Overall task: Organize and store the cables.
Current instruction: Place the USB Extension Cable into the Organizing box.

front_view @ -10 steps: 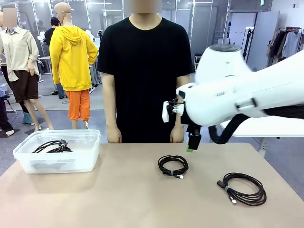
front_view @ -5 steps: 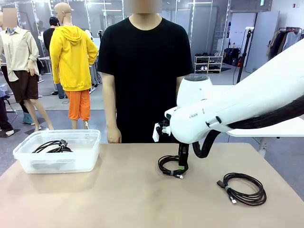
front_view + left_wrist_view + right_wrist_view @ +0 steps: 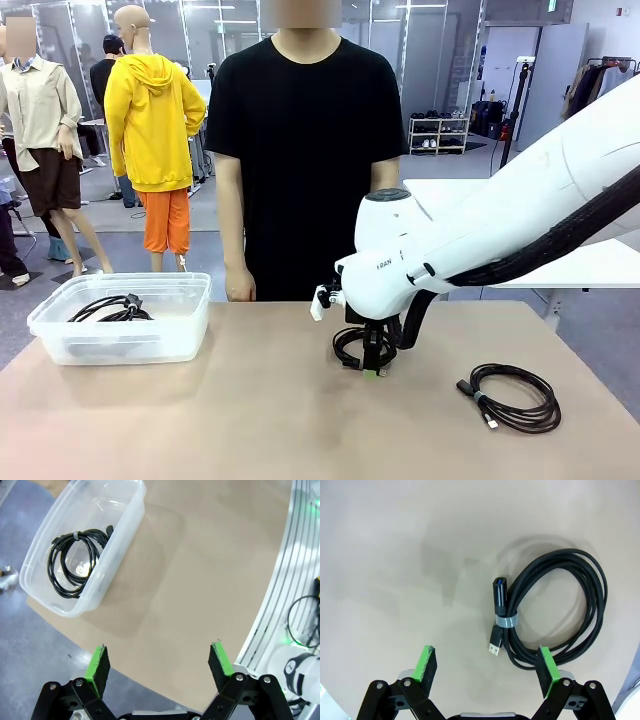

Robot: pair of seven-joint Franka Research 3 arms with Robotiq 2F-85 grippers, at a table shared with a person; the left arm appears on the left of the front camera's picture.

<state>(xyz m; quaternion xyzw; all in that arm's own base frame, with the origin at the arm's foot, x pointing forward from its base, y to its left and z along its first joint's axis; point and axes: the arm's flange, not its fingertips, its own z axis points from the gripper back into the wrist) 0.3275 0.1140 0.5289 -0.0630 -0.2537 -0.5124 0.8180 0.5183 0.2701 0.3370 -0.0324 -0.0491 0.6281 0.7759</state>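
Observation:
Three cables show, each a coiled black cord. One coil (image 3: 341,347) lies mid-table, and my right gripper (image 3: 371,368) hangs open right over it, fingertips close to the tabletop. In the right wrist view this coil (image 3: 507,621), tied with a grey band, lies right of centre. The right gripper (image 3: 486,665) straddles its plug end, and one green fingertip (image 3: 545,666) sits at the coil's near edge. A second coil (image 3: 516,398) rests at the table's right. A third coil (image 3: 111,309) (image 3: 75,560) lies inside the clear bin (image 3: 190,325) (image 3: 120,527). My left gripper (image 3: 160,660) is open, high above the table.
A person in a black shirt stands at the far edge, one hand (image 3: 238,287) hanging by the table. The clear bin sits at the far left corner. Bare tabletop (image 3: 250,410) stretches between the bin and the middle coil.
My right arm has swung left and down, from above the table's far edge onto the middle coil. Its jaws stayed open. The coils and the bin have not moved.

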